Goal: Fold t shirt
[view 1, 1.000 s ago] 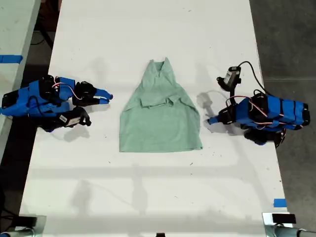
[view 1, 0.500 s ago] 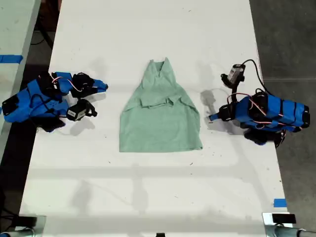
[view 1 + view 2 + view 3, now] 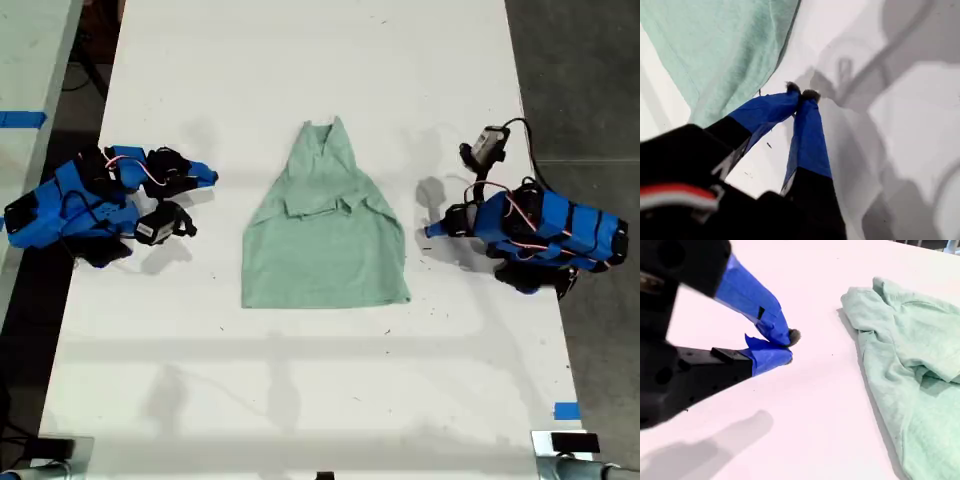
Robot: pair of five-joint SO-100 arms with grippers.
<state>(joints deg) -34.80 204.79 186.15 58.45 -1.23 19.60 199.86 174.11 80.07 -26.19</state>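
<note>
**A:** Where does the t shirt [image 3: 325, 235] sit?

**B:** Flat on the white desk [image 3: 300, 390], roughly in the middle between the two arms, touched by neither. Its sleeves look tucked in over the chest, so it narrows toward the collar at the far end and widens to a straight hem nearest the camera in the exterior view.

**A:** And each pincer?

**B:** My first pincer [image 3: 801, 93] has its tips pressed together with nothing between them, just off the shirt's edge [image 3: 782, 47] on bare desk. In the exterior view it is the one at the right [image 3: 432, 231]. My second pincer [image 3: 788, 347] is nearly closed, a sliver of gap at most, also empty, and near the cloth on the other side [image 3: 210, 178].

**A:** How will the cloth behave?

**B:** Soft, light and wrinkled, I'd judge. It should drape and sag from any single pinch, and a layer could slide over the one beneath. Nothing fragile about it.

**A:** So where to take hold?

**B:** Probably at the two hem corners, one per pincer, nipping every layer together so the fold carries evenly toward the collar. The pincers would need opening first.
</note>
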